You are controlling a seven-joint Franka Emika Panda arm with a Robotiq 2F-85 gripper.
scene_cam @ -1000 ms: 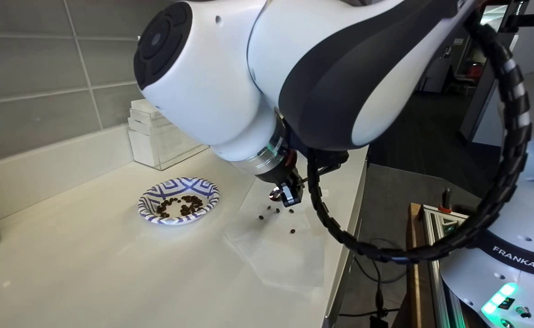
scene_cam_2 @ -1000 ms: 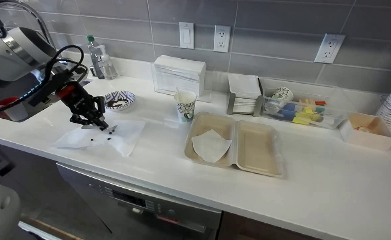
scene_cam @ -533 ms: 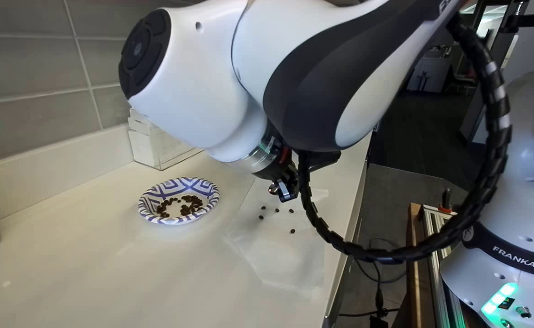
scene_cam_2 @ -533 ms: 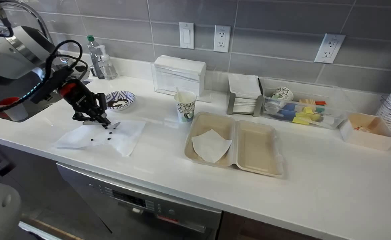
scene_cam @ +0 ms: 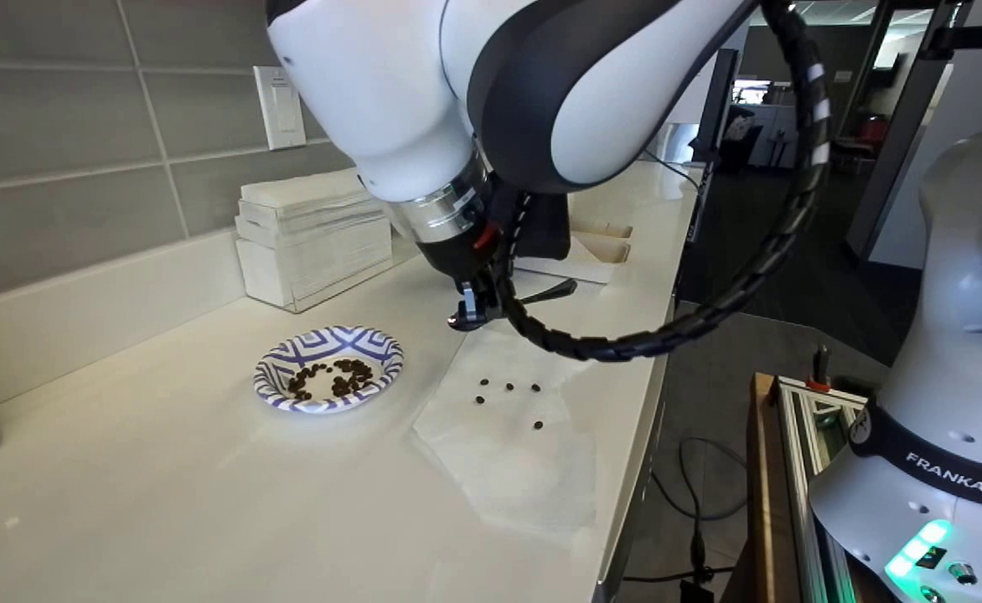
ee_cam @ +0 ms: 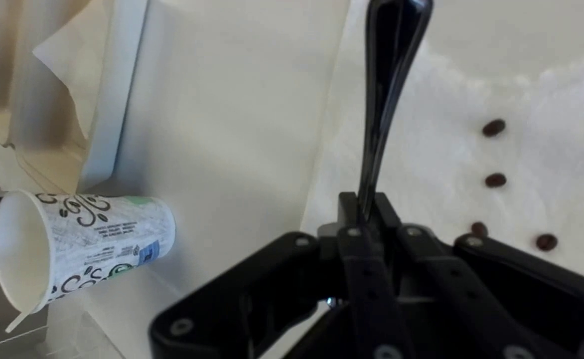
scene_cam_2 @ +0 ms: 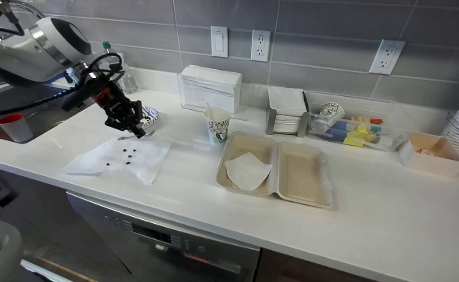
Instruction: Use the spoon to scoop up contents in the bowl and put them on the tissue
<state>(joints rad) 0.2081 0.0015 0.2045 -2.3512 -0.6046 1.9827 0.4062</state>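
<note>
My gripper (scene_cam: pixel 472 306) is shut on the handle of the dark, slender spoon (scene_cam: pixel 551 291). In an exterior view the gripper (scene_cam_2: pixel 138 131) holds the spoon (scene_cam_2: pixel 125 138) above the counter, between the tissue (scene_cam_2: pixel 96 158) and the bowl. In the wrist view the spoon's handle (ee_cam: pixel 389 75) sticks out past the fingertips (ee_cam: pixel 366 204); its scooping end is hidden there. Whether the spoon carries anything cannot be told. The bowl (scene_cam: pixel 332 339) with a blue-and-white rim holds dark brown bits (scene_cam: pixel 353 377). Several loose bits (scene_cam: pixel 509 387) lie on the tissue (scene_cam: pixel 499 469).
A patterned paper cup (scene_cam_2: pixel 217 131) stands right of the bowl, near an open takeout box (scene_cam_2: pixel 304 172). A paper towel holder (scene_cam_2: pixel 212 90) and a napkin holder (scene_cam_2: pixel 288 113) stand along the wall. A sink with a red-and-white mug (scene_cam_2: pixel 16 127) is at the left.
My gripper has moved with the spoon away from the counter's front edge, towards the bowl's side. The bits on the tissue are now uncovered.
</note>
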